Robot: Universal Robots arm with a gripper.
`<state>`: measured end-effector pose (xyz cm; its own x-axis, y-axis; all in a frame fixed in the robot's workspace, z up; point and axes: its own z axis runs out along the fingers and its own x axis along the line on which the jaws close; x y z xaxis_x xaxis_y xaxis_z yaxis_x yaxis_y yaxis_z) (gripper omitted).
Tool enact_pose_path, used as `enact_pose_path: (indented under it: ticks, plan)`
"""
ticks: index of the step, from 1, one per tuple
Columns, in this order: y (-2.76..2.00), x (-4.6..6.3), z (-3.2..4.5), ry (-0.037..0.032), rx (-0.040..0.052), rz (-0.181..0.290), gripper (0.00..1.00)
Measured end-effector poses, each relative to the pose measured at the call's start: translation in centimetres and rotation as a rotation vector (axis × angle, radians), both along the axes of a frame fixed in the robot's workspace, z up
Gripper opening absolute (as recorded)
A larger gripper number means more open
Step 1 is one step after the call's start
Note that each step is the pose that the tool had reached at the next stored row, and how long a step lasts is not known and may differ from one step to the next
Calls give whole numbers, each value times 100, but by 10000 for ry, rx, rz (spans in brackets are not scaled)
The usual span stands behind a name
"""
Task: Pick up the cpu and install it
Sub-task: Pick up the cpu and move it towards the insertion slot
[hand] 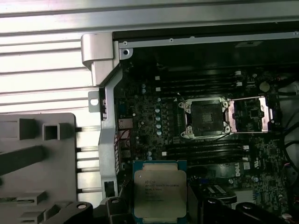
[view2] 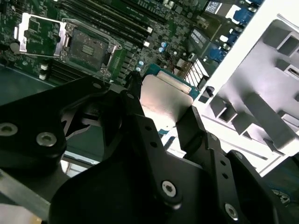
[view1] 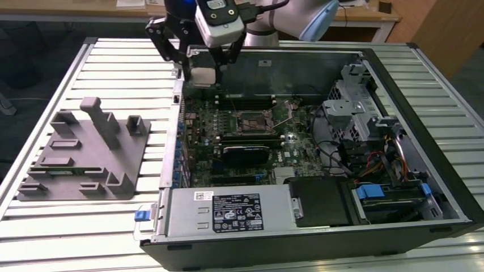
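Silvery-grey, the cpu (hand: 160,189) was pinched between the black jaws. It was held above the open computer case (view1: 302,243), apart from the bare socket (hand: 205,119).

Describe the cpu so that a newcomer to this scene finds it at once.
Start at the open black computer case; above its far corner on the exterior view's left hangs the hand. It grips the cpu, a small flat square. Its silvery metal top sets it apart from the dark green board below.
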<state>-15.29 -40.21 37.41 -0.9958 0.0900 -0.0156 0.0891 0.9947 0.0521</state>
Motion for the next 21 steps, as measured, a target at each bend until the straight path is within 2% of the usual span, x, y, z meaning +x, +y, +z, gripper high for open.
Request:
enact_pose_path:
  ticks: [15, 21]
  plan:
    - [30, 290, -249, 92, 2, 0, 54]
    - [59, 400, -343, 130, 1, 0, 54]
